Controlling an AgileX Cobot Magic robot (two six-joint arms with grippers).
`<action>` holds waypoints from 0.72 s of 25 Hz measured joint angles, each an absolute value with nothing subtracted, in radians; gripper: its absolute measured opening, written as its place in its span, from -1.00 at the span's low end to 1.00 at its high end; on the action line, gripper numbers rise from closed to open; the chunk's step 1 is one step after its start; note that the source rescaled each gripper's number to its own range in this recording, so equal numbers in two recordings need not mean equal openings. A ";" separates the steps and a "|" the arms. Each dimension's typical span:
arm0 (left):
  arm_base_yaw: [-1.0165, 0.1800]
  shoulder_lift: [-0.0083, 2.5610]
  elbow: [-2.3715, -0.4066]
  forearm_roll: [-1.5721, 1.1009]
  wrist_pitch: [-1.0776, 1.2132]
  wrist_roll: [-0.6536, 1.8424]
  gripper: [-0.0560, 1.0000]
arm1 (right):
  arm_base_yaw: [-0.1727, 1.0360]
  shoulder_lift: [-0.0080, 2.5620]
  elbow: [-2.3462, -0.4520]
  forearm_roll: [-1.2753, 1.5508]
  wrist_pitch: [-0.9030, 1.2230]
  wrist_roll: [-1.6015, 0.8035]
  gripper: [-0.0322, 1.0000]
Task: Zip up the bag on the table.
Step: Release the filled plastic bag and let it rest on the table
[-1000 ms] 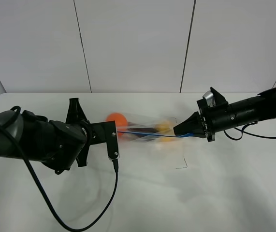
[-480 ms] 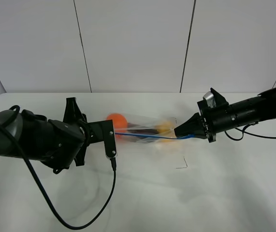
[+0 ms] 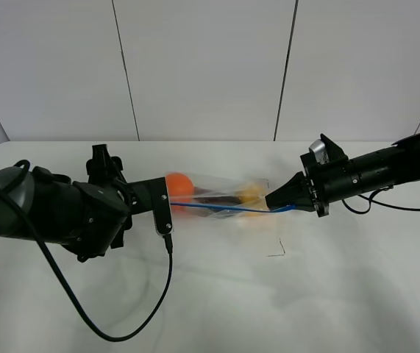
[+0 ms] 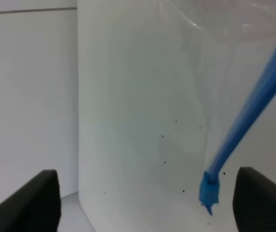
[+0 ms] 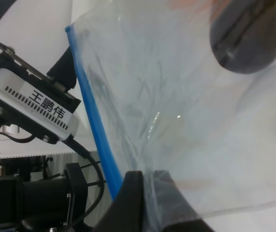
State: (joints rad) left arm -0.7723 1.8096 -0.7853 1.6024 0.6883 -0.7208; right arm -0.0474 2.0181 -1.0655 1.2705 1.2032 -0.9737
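Two pincers, one bag and one table [image 3: 268,294] were in view. The clear zip bag [image 3: 217,193] stretched between the two pincers, and three things lay inside it. An orange ball [image 3: 179,185] lay at the end by the left pincer [image 4: 150,203]. A dark oblong item [image 3: 213,198] lay in the middle, and a yellow fruit [image 3: 250,194] sat nearest the right pincer [image 3: 272,200].

The right pincer was clenched on the bag's corner, beside the single blue zipper strip [image 3: 224,208]. The left pincer stood released, its fingertips [image 4: 36,198] wide apart, with the strip's free end between them and untouched.

The fruit showed only as a blur through the plastic. Whether the bag touched the table could not be told.
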 joint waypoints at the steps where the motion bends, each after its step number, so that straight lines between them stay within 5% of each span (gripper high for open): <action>1: -0.772 1.810 -0.785 1.602 0.688 -0.721 0.52 | -0.047 2.018 -1.066 1.270 1.203 -0.974 -0.94; 13: -0.772 1.810 -0.785 1.602 0.681 -0.761 0.54 | -0.047 2.018 -1.066 1.270 1.203 -0.974 -0.94; 18: -0.772 1.810 -0.785 1.594 0.654 -0.810 0.87 | -0.047 2.018 -1.066 1.270 1.203 -0.974 -0.94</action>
State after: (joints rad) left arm -0.7723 1.8096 -0.7853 1.5942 0.6539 -0.8103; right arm -0.0474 2.0181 -1.0655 1.2705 1.2032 -0.9737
